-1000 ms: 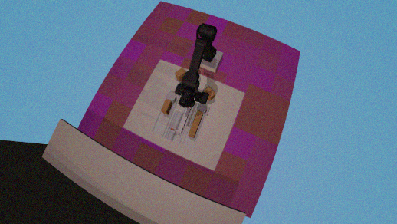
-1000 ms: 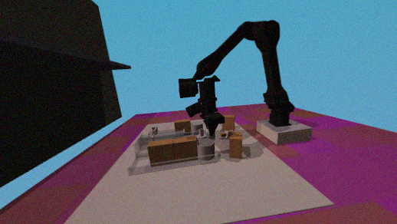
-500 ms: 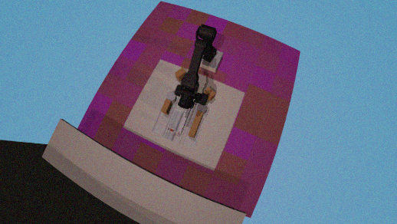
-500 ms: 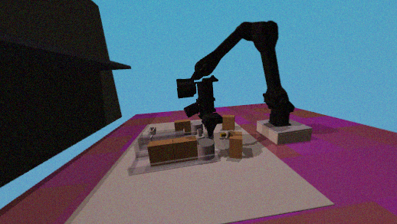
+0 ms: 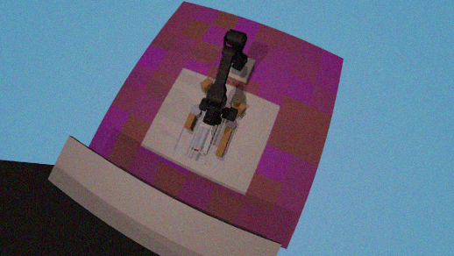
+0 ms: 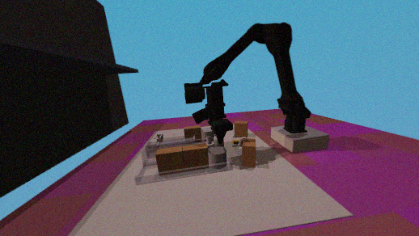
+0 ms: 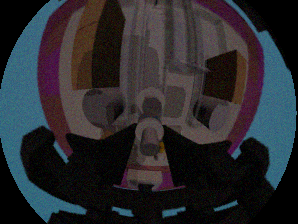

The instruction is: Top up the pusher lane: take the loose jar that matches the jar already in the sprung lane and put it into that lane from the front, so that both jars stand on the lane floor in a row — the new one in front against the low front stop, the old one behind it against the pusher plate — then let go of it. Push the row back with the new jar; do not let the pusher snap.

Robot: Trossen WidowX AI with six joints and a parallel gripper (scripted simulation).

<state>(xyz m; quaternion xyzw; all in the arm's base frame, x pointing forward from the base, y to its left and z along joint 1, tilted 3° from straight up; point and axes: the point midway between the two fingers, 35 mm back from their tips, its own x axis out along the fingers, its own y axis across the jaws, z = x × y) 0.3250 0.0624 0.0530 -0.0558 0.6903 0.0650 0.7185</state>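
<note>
The claw [image 6: 219,139] is clamped on a small grey jar [image 7: 150,137], holding it just above the transparent lane rack [image 6: 178,151], beside a grey cylinder [image 6: 217,155] at the rack's near end.

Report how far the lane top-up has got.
Done: the gripper is shut on a small jar, so the pick is made. In hand: it hangs low at the near end of the clear lanes, beside a grey jar. Left: seating the jar against the front stop, then release.
</note>
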